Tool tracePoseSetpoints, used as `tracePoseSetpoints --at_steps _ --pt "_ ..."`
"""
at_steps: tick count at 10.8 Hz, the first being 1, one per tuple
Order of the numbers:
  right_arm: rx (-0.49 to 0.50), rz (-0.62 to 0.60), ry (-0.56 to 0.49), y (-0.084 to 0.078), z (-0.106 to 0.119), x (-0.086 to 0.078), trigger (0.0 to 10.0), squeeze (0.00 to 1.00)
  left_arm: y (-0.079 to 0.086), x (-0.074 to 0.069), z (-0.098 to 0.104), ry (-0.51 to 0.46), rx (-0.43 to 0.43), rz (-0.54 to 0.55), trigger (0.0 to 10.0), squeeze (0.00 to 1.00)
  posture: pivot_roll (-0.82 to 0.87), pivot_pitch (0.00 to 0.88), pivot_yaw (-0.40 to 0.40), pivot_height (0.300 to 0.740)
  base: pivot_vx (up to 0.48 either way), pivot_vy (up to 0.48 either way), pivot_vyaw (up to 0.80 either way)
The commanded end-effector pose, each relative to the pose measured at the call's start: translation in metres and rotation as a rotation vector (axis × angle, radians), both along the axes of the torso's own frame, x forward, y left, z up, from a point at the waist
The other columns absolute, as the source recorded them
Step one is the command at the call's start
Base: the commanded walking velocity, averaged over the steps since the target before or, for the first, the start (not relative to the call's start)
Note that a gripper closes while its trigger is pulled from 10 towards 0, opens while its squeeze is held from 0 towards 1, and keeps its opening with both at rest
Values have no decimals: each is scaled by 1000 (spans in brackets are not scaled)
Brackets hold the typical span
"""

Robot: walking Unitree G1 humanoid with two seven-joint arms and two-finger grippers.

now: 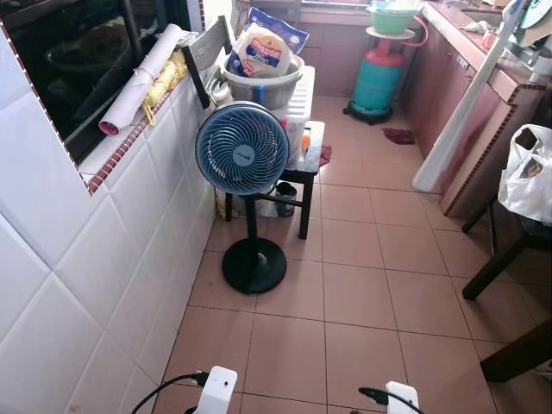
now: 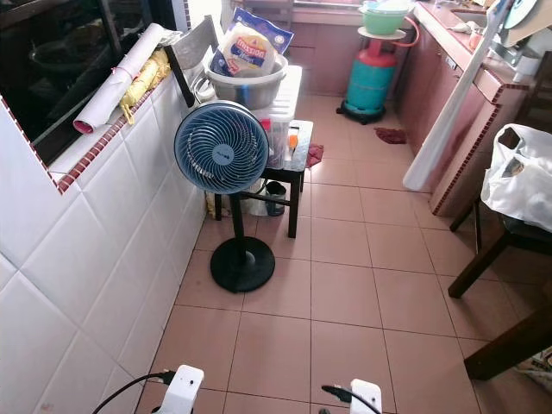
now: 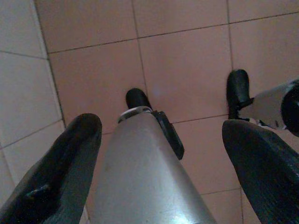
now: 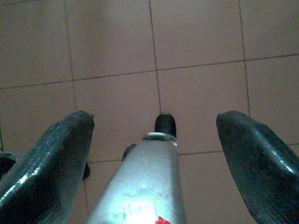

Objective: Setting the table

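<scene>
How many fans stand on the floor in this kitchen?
1. The blue fan stands by the tiled wall, before a chair. Others may be hidden.

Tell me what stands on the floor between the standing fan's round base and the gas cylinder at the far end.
In the left eye view, a dark chair stands behind the fan; beyond it bare floor tiles, with a dark red cloth beside the gas cylinder.
</scene>
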State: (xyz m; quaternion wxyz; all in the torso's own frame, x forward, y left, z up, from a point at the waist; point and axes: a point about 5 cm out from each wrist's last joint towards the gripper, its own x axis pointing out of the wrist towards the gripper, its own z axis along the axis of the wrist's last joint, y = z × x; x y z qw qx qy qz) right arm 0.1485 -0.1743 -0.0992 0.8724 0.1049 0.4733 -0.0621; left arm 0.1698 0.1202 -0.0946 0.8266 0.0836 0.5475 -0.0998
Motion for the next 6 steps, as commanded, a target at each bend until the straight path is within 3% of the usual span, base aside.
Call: tracePoseSetpoints --at_steps 1,3,6 --pt "25 -1 -14 4 1 4 10000 0 0 1 0 -5 10 5 10000 0 91 3 -28 740 0 0 0" --pt "75 48 -34 17 2 8 10000 0 3 6 2 -77 49 37 10000 0 113 0 -28 740 0 0 0" --pt "66 131 -93 27 10 26 10000 0 2 13 7 -168 -4 74 10000 0 160 0 -50 740 0 0 0"
